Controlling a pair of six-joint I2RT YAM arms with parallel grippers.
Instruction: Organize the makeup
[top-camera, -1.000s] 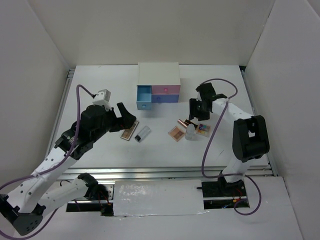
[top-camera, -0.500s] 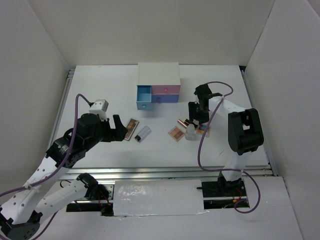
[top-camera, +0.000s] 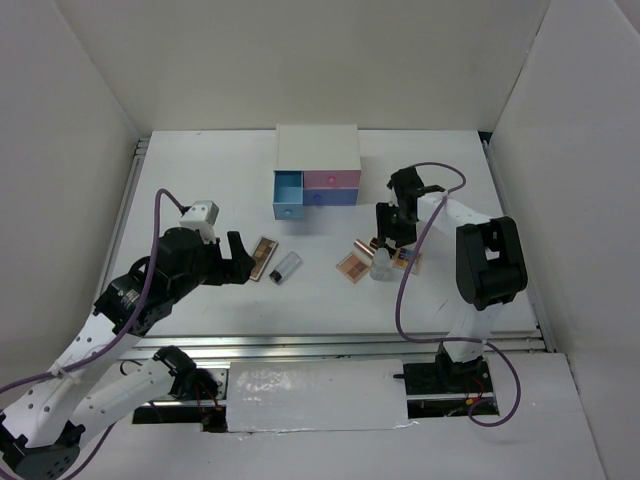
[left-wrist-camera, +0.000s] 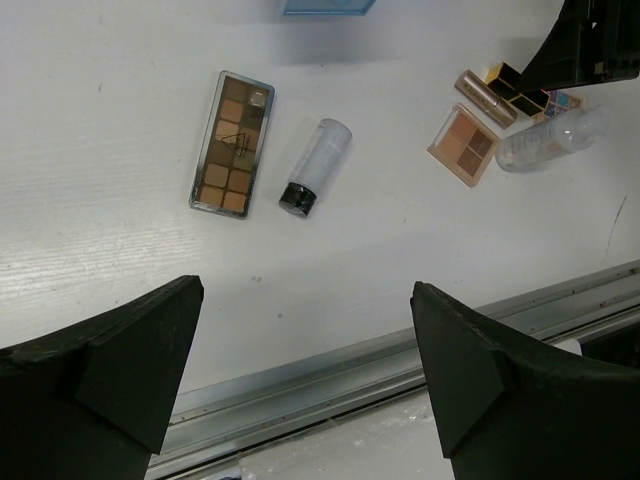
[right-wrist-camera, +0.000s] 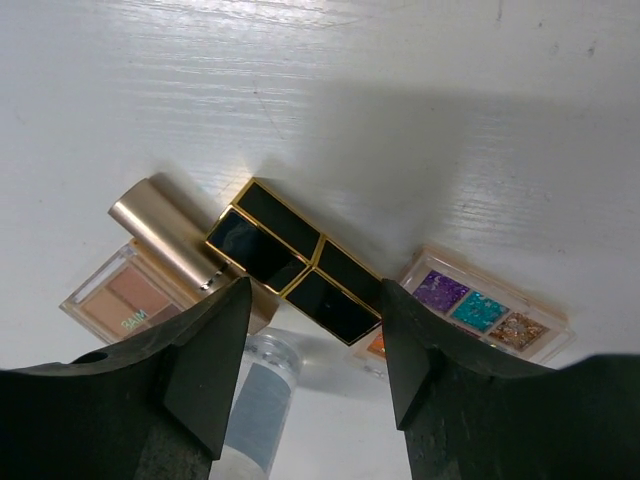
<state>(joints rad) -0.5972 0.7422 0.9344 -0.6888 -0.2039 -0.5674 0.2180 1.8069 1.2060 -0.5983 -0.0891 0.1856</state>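
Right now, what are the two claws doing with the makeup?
Left gripper open, empty, above long brown palette. Right gripper open, over black-and-gold cases, no grip yet. Gold tube and clear bottle crowd them.

You're looking at a white desk and a white drawer box with blue, pink and purple fronts. Left of the box's front, the long palette shows tan and brown squares, and the bottle is clear with a black cap. Right of its front are a peach-and-brown square palette, a gold tube, black gold-edged lipsticks, and a glitter palette in purple, teal and gold.
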